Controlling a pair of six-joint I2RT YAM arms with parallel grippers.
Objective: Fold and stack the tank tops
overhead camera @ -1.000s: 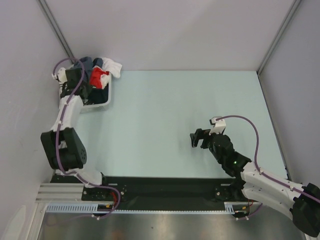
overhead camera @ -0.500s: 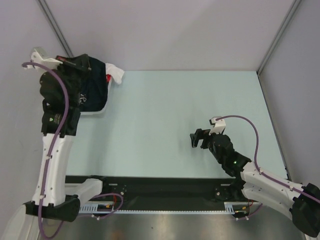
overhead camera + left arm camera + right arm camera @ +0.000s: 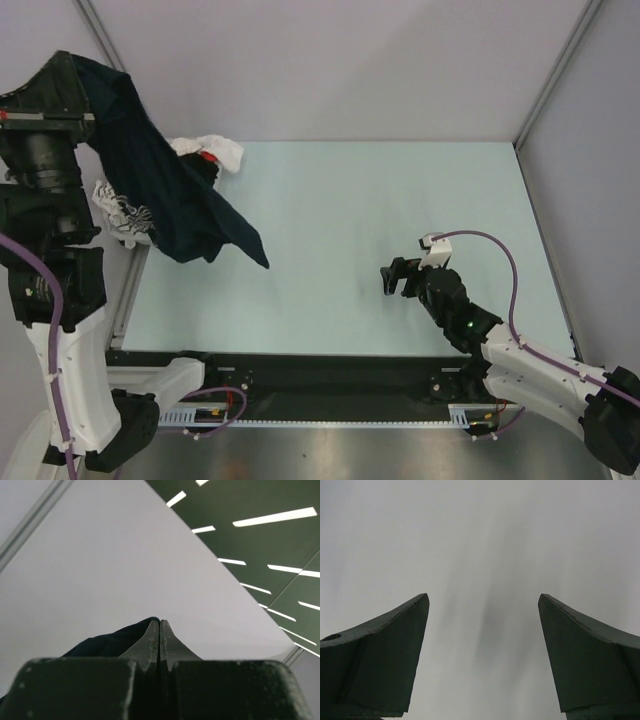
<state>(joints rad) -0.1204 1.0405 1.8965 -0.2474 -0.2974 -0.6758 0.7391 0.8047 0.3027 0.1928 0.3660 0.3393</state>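
left hand [image 3: 159, 625]: dark tapered fingers pressed together, pinching the navy top, high at far left.
navy top [image 3: 175, 195]: soft dark cloth, hanging in loose folds down to a pointed corner over the surface's left edge.
white top [image 3: 122, 213]: crumpled, dark-marked, partly behind the navy top.
right hand [image 3: 395, 278]: wedge-shaped fingers wide apart, empty, over the surface.
surface [image 3: 380, 190]: smooth, pale green.
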